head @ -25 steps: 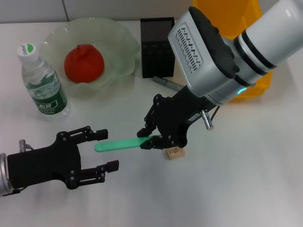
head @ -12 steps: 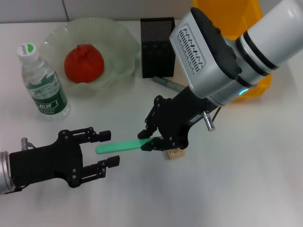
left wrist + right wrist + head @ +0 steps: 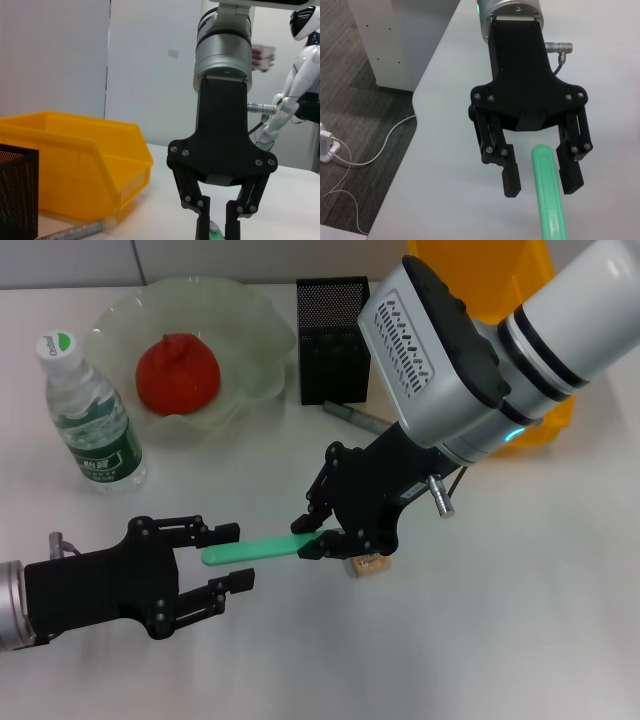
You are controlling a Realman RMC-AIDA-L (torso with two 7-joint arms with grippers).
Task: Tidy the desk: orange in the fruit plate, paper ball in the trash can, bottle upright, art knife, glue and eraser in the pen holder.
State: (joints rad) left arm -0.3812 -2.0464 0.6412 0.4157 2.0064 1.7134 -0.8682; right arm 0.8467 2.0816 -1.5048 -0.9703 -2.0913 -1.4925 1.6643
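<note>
My right gripper (image 3: 318,540) is shut on one end of the flat green art knife (image 3: 250,548) and holds it level above the table. The left gripper (image 3: 238,556) is open, and the knife's free end (image 3: 549,195) lies between its fingers without touching them. The tan eraser (image 3: 368,565) lies on the table just beneath the right gripper. The orange (image 3: 177,372) rests in the fruit plate (image 3: 250,320). The bottle (image 3: 90,420) stands upright at the left. A slim grey glue stick (image 3: 355,416) lies beside the pen holder (image 3: 333,340). The paper ball is out of view.
The yellow trash can (image 3: 490,275) stands at the back right, partly behind my right arm. In the left wrist view the trash can (image 3: 75,165) sits behind the pen holder (image 3: 17,195). The table's edge (image 3: 415,100) runs close behind the left arm.
My left gripper has closed partway, and its fingers still flank the knife's free end. The right gripper and knife have barely moved.
</note>
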